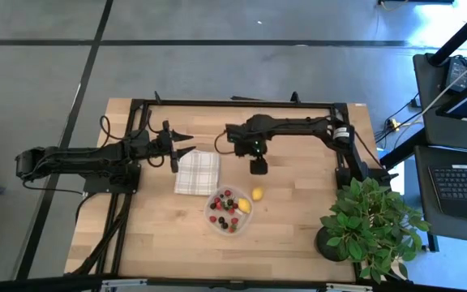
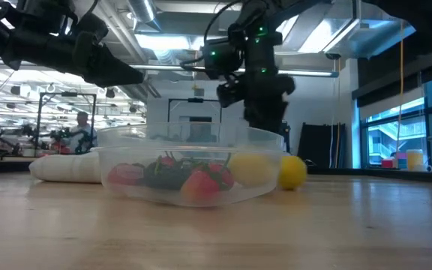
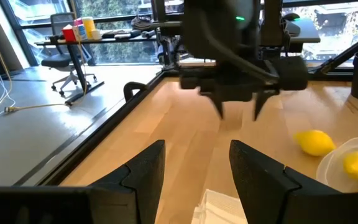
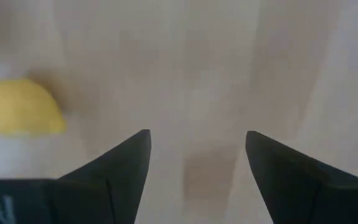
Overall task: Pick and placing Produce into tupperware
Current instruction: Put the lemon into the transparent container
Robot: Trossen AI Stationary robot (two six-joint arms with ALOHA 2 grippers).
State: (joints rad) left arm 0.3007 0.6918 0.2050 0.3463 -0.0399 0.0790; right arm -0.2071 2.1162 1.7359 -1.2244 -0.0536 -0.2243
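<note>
Yellow against the pale wood, one lemon lies on the counter just beside the tub, which already holds berries and the other lemon. Our right hand hangs above bare wood near the loose lemon, fingers spread and empty. We should centre over the fruit, come straight down, and close gently so it doesn't roll. Our left hand waits spread over the cloth.

The robot's 2 dark arms reach toward each other above the table. The left gripper points sideways with fingers parted and empty, while the right gripper hangs pointing down, its jaws likewise spread on nothing.
</note>
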